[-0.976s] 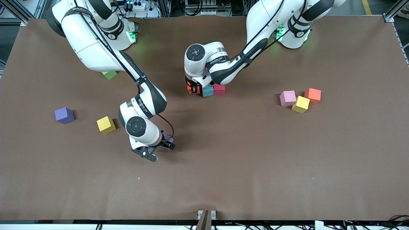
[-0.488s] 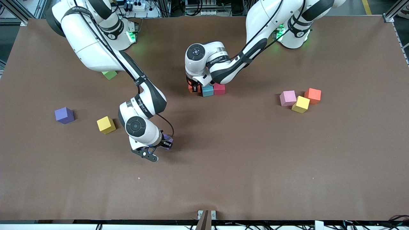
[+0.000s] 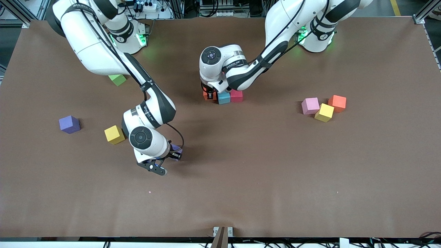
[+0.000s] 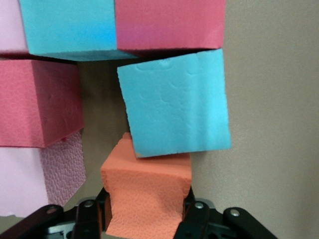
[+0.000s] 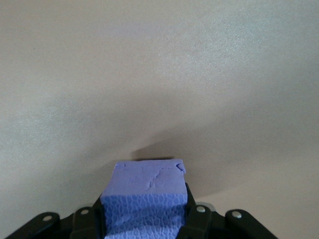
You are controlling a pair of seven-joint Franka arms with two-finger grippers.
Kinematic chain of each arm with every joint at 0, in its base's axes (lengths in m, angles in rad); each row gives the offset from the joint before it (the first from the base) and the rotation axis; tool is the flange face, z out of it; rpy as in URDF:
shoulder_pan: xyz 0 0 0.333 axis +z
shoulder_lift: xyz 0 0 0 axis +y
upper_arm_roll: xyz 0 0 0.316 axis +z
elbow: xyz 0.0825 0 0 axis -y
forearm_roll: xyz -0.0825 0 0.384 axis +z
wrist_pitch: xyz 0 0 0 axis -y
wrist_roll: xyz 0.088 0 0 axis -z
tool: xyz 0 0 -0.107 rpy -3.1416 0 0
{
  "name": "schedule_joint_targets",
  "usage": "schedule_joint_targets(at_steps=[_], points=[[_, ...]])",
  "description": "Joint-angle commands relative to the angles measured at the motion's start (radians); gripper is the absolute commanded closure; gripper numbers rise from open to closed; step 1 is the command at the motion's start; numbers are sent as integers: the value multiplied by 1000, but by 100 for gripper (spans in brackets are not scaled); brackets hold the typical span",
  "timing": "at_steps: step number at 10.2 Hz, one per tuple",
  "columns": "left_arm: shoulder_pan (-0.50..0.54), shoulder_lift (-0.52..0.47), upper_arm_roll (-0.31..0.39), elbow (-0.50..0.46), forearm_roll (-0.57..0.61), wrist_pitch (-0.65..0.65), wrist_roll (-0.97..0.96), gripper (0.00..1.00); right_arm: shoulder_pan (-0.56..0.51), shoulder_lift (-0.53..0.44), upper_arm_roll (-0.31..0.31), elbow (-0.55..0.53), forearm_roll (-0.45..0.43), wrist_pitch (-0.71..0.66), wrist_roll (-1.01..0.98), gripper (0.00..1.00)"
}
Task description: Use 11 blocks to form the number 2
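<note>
Front view: a brown table (image 3: 262, 179) with two white arms reaching down from the top edge. The left gripper (image 3: 208, 95) sits low at the middle of the table, clamped on an orange block (image 3: 207, 97) — the left wrist view shows its fingers (image 4: 195, 219) pressed against the block's sides. Just beside it stand a light blue block (image 3: 224, 98) and a red block (image 3: 236, 96), the three making a short row. The left wrist view shows more cubes packed there: two light blue, two red and parts of pink ones, the start of the number 2 (image 4: 124, 74); from the front the arm hides most of them. The right gripper (image 3: 174, 154) is toward the right arm's end, pinched on a purple block (image 3: 176, 148), seen squeezed between its fingers (image 5: 196, 219) in the right wrist view. Loose on the table: a second purple block (image 3: 69, 124), a yellow block (image 3: 114, 134) beside it, and a lime-green cube (image 3: 118, 80) near the right arm's base. Toward the left arm's end sits a cluster of three — one pink block (image 3: 310, 105), a second yellow block (image 3: 324, 112) and a second orange block (image 3: 337, 103).
</note>
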Motion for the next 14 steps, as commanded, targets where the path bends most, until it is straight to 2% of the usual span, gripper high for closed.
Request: schedule_joint_targets(at_steps=[1, 10, 14], points=[[-24, -11, 24, -36, 115, 42, -344, 83, -13, -17, 17, -7, 6, -13, 6, 100], [-38, -7, 44, -49, 138, 50, -352, 83, -11, -21, 15, -7, 6, -13, 6, 100], [-58, -2, 78, -34, 143, 62, -353, 83, -11, -21, 15, -7, 5, -13, 4, 100]])
